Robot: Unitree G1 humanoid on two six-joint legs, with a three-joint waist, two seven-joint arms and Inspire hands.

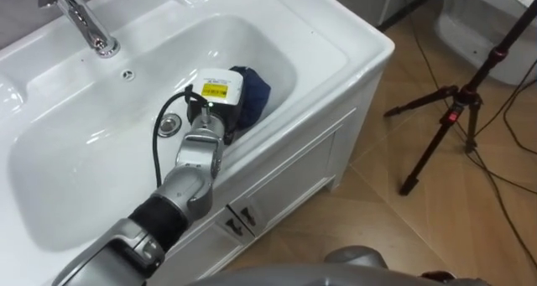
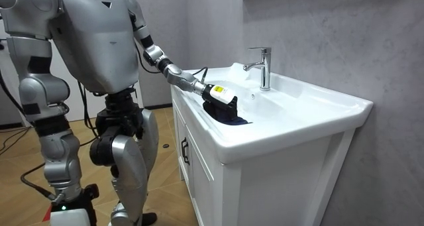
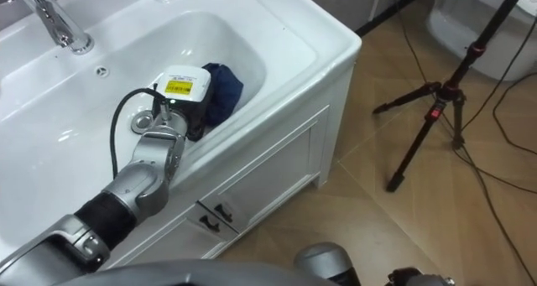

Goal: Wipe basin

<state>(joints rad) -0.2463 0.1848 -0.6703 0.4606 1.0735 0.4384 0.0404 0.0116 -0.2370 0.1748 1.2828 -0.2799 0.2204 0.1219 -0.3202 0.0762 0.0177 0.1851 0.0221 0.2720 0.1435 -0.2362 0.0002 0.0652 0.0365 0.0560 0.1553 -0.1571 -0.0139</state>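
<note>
the basin [image 1: 336, 43] is glossy white, and the cabinet [image 1: 294, 164] under it is white as well. the cloth [image 1: 253, 91] by the basin's front edge is dark blue. the left hand [image 1: 220, 89] has a white back with a yellow label. the tap [image 1: 84, 22] is shiny silver, the floor [image 1: 403, 236] brown wood planks, the tripod [image 1: 453, 110] black with a red spot, the wall [image 2: 331, 27] mottled grey

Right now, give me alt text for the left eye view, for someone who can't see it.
The robot's left hand rests on a dark blue cloth inside a white basin, beside the drain. A tap stands at the back rim, and a black tripod stands on the wooden floor to the right.
</note>
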